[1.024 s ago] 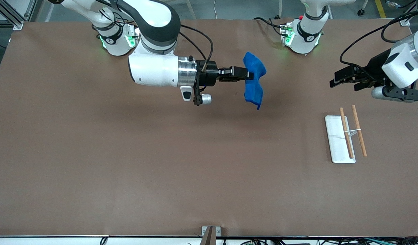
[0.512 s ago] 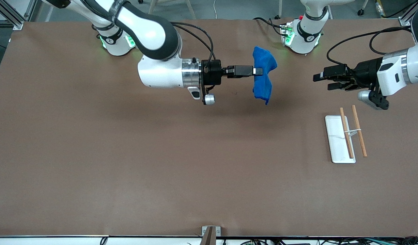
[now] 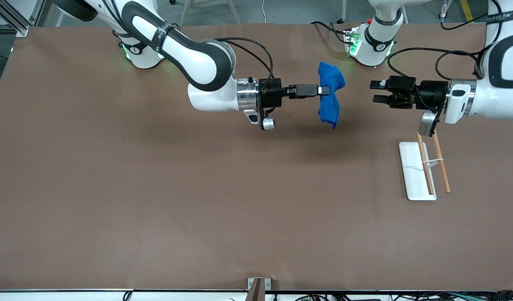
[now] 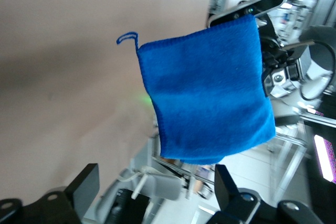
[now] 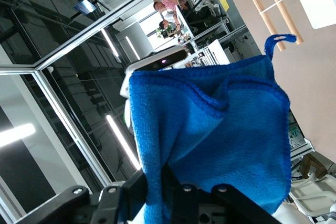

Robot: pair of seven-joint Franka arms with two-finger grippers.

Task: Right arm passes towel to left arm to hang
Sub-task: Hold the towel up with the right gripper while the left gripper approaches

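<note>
Over brown table (image 3: pixel 156 188), right gripper (image 3: pixel 323 90) pinches towel (image 3: pixel 329 100) mid-air; left gripper (image 3: pixel 375 92), fingers spread, faces it, apart.

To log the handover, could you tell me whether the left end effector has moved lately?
Yes: the left end effector, open, moved toward the blue cloth towel, away from the white rack.
</note>
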